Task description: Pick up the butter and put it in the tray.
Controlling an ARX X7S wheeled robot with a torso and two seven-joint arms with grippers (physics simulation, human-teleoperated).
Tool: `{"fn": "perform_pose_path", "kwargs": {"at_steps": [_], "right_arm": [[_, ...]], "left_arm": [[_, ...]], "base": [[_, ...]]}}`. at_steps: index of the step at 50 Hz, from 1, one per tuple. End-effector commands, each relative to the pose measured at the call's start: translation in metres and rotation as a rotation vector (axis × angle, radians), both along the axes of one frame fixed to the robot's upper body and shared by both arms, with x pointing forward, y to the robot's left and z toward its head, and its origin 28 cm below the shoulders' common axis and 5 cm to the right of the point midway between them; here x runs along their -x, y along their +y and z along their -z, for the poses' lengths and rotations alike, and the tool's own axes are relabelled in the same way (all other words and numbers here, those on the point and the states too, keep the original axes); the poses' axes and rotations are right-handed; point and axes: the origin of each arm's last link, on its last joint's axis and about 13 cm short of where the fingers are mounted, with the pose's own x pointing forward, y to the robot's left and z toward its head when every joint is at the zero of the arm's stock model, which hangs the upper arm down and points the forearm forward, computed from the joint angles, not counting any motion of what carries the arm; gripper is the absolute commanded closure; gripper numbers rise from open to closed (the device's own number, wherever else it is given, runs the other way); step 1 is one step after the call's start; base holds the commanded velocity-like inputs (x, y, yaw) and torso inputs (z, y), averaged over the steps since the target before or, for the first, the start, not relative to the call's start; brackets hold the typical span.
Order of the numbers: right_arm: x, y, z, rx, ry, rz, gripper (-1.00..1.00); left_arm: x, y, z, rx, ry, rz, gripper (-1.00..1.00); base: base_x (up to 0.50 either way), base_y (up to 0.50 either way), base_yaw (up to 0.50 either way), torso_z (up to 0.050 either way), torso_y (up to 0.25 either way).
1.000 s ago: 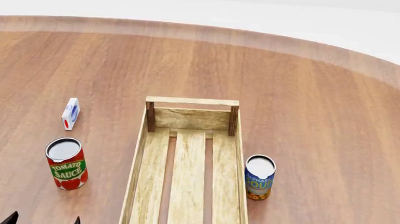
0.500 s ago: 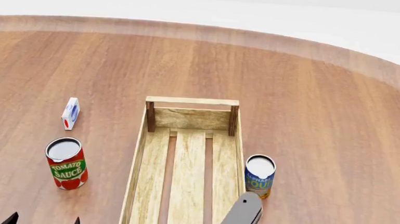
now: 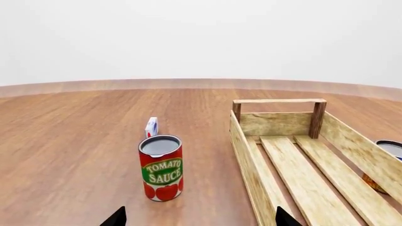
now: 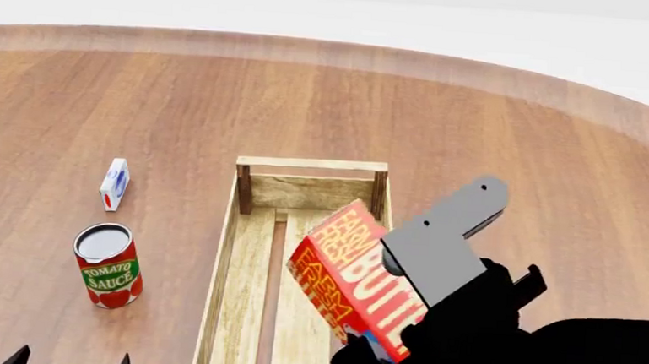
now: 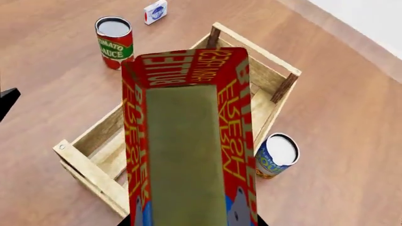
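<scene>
Your right gripper (image 4: 406, 322) has swung up over the tray (image 4: 248, 253), fingers clamped on the tilted butter (image 4: 355, 279); your left gripper (image 4: 71, 361) fingers stay spread, empty.

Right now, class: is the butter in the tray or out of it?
Out: the right hand holds the butter tilted in the air above the tray.

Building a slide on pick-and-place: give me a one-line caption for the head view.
Right gripper holds the butter tilted above the tray, tomato sauce can and small carton standing aside.
</scene>
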Motion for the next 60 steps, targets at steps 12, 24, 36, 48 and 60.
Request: {"fn": "perform_pose_path", "kwargs": {"at_steps": [12,24,36,48,60], "right_arm": [[-0.051,0.021,-0.006,-0.173,-0.118,0.154,1.00],[-0.077,0.035,-0.009,-0.254,-0.138,0.208,1.00],[-0.096,0.066,0.014,-0.240,-0.091,0.204,1.00],[-0.106,0.084,0.037,-0.186,-0.034,0.210,1.00],[-0.114,0.090,0.067,-0.127,0.032,0.203,1.00]], "left_arm": [[0.000,0.000,-0.002,-0.003,-0.003,-0.001,-1.00],[0.000,0.000,-0.002,0.000,-0.004,0.000,-1.00],[0.002,0.000,0.000,-0.001,-0.006,0.000,-1.00],[0.003,0.000,0.001,-0.006,-0.010,0.000,-1.00],[0.003,0.000,0.001,-0.008,-0.016,-0.002,-1.00]], "base": [[0.00,0.00,0.00,0.000,0.001],[0.00,0.00,0.00,0.000,0.001],[0.00,0.00,0.00,0.001,0.002],[0.00,0.00,0.00,0.000,0.001],[0.00,0.00,0.00,0.000,0.001]]}}
